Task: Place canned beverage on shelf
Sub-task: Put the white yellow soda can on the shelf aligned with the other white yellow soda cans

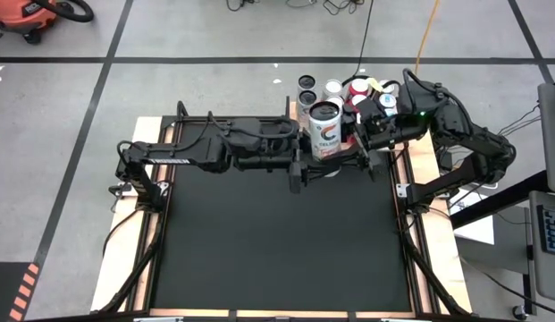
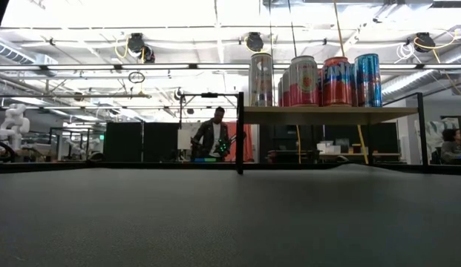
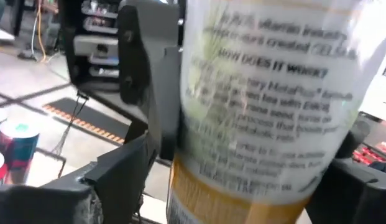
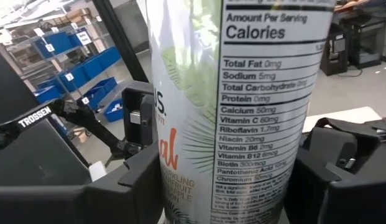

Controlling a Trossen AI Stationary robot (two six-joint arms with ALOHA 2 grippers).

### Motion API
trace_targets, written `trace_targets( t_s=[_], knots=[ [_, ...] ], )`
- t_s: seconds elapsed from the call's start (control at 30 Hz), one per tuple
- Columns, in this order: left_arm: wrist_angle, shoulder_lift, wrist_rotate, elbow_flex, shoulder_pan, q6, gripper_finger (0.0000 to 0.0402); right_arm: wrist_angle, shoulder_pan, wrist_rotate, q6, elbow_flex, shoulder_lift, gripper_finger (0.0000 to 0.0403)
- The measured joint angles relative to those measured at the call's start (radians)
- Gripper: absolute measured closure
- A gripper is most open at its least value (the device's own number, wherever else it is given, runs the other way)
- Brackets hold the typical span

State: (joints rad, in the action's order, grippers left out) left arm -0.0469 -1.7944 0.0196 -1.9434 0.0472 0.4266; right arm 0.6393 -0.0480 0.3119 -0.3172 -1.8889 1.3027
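Observation:
A tall white canned beverage [image 1: 324, 132] stands upright in the air near the table's far edge, between my two grippers. My right gripper [image 1: 353, 143] reaches in level from the table's right and is shut on it. My left gripper [image 1: 313, 170] reaches in level from the table's left. It is open, one finger [image 3: 118, 180] on either side of the can's lower part [image 3: 242, 186], close beside it. Just behind is the shelf [image 2: 327, 115], a light-wood board on a black frame, with several cans standing on it. Neither gripper shows in the low view. My right gripper pinches the can's round side wall [image 4: 180, 174] between its two fingers [image 4: 137, 180], at about mid height. The fingers come in level from the table's right side and lie across the can. The can stands upright, lifted clear of the table.
Several cans [image 1: 348, 91] crowd the shelf top, the nearest just behind the held can. The black mat [image 1: 277, 241] stretches toward the near edge, with wooden strips [image 1: 125, 250] along its sides. A person [image 2: 214, 133] stands in the room beyond the table.

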Motion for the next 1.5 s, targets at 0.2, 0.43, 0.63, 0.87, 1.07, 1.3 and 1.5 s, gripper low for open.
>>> trace_targets(
  t_s=[0.2, 0.43, 0.63, 0.87, 1.07, 1.3, 1.5],
  knots=[
    [-0.082, 0.046, -0.012, 0.000, 0.000, 0.047, 0.0032, -0.008, -0.029, 0.002, -0.006, -0.001, -0.016, 0.0176],
    [-0.183, 0.116, -0.005, 0.002, -0.002, 0.057, 0.0031, -0.003, -0.043, -0.023, -0.008, -0.001, -0.016, 0.0176],
    [-0.215, 0.194, 0.058, 0.001, -0.017, -0.026, 0.0031, 0.013, -0.043, -0.025, 0.003, -0.001, -0.012, 0.0176],
    [-0.186, 0.259, 0.111, 0.001, -0.074, -0.016, 0.0030, 0.026, -0.043, -0.109, -0.027, -0.001, 0.014, 0.0175],
    [-0.191, 0.266, 0.040, 0.002, -0.122, 0.037, 0.0030, 0.015, -0.043, -0.159, -0.041, -0.002, 0.045, 0.0175],
    [-0.257, 0.264, -0.043, 0.001, -0.170, 0.035, 0.0020, 0.016, -0.042, -0.156, -0.062, -0.002, 0.084, 0.0175],
    [-0.316, 0.264, -0.055, 0.002, -0.178, 0.005, 0.0004, 0.016, -0.042, -0.156, -0.064, -0.002, 0.084, 0.0175]
  ],
)
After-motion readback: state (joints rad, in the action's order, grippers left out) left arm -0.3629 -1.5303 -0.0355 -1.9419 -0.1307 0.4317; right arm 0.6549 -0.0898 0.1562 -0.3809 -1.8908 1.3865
